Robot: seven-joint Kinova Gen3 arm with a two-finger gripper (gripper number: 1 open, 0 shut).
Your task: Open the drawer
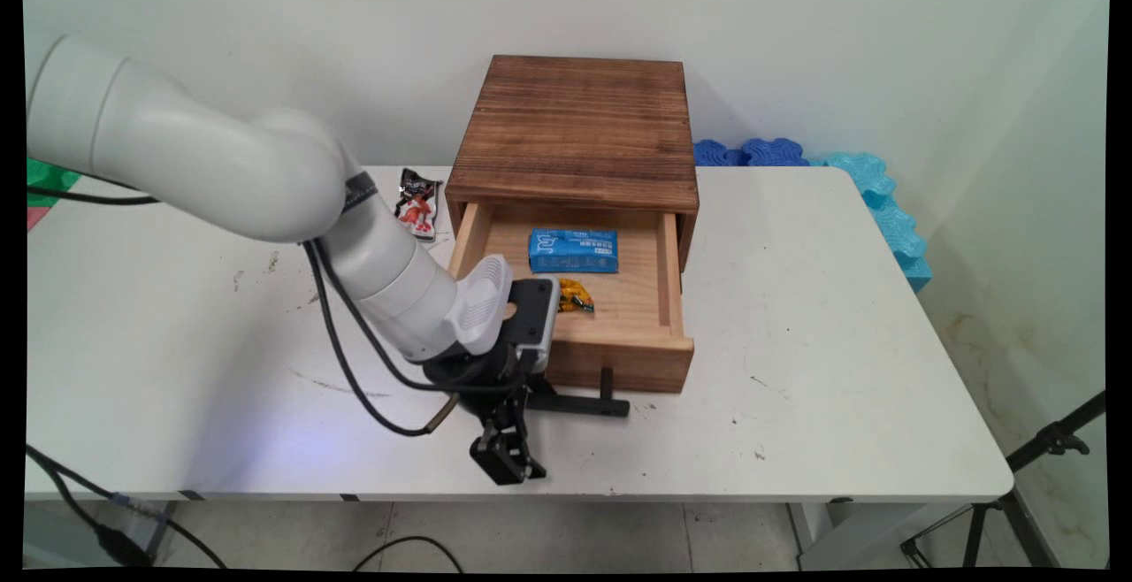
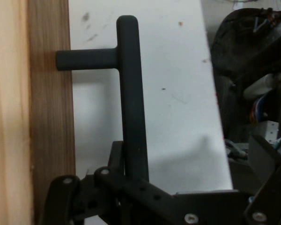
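Gripper (image 1: 508, 465) low at bottom centre of main view, just beside left end of black drawer handle (image 1: 585, 406). Grip state: open. Hand view: handle bar (image 2: 133, 117) runs down into black linkage. Wooden drawer (image 1: 619, 354) stands open at centre, holds blue packet (image 1: 573, 250) and yellow wrapper (image 1: 575, 296).

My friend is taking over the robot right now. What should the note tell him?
Gripper: low by the table's near edge, just in front of the drawer's black handle; it is open.
Things: the wooden box's drawer is pulled open. Inside lie a blue packet and a small yellow wrapper. A red-and-black snack packet lies on the table, left of the box.
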